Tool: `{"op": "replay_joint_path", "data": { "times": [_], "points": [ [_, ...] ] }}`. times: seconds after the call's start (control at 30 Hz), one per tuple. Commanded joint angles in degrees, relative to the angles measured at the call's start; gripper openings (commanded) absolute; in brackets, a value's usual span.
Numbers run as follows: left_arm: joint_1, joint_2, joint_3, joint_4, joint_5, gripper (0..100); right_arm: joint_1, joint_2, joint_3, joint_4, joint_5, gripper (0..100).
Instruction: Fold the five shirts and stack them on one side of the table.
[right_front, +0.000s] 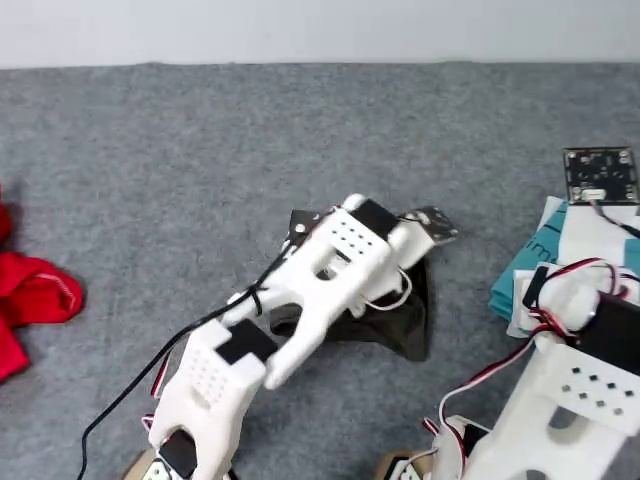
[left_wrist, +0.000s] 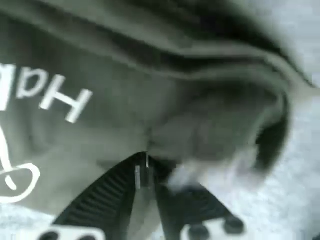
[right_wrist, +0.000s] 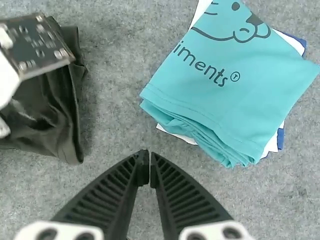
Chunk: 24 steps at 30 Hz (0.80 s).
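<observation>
Shirts are handled by two arms, and the dark shirt (left_wrist: 100, 65) is taken by the left tool (left_wrist: 145, 167), whose black ribbed fingers are drawn together at the tips with a gathered fold of the cloth nipped between them. Creases in the dark cloth are seen running toward those tips, and white lettering (left_wrist: 60, 97) is printed on the fabric a little farther out from the tool. In the high view this shirt is bunched beneath the left arm (right_front: 300, 290) near the middle of the grey table (right_front: 250, 130), with part of it raised off the surface. The right tool (right_wrist: 150, 170) is closed as well, its fingertips brought together with nothing between them, and it is held above bare table. Just beyond its tips and off to one side, a folded teal shirt (right_wrist: 235, 90) is laid on top of a stack, with the edge of a white shirt (right_wrist: 172, 132) and the edge of a blue shirt (right_wrist: 295, 42) showing from under it. Off to the other side of the right tool the dark shirt is seen again, partly covered by a circuit board (right_wrist: 32, 37) on the left arm. Well apart from both tools, a red shirt (right_front: 35, 295) is left crumpled and unfolded at the table's left side, on the side away from the stack.
</observation>
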Motion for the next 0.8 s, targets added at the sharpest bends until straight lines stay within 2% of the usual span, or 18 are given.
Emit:
{"op": "replay_joint_path", "data": {
  "times": [0.0,0.13,0.37,0.43,0.57,0.77],
  "points": [
    [3.25,-6.59,-1.27,4.22,-0.09,1,0.66,-1.01,-0.44,0.48,-0.18,1.1],
    [2.29,-9.76,-1.45,4.84,-0.35,1,0.66,-1.01,-0.35,-0.92,-0.18,1.0],
    [-9.14,-12.31,-1.45,3.78,-0.44,1,0.66,-1.01,-0.53,-0.84,-0.18,1.1],
    [-10.46,-11.08,0.04,4.66,-1.05,1,0.57,-1.01,-0.53,-0.84,-0.18,1.1],
    [-8.53,-10.46,7.08,4.75,-2.64,1,0.4,-0.75,-0.53,-0.84,-0.18,1.1],
    [-0.09,-10.46,18.07,3.87,-2.55,1,0.4,-0.92,-0.35,-0.84,-0.18,1.1]
  ]
}}
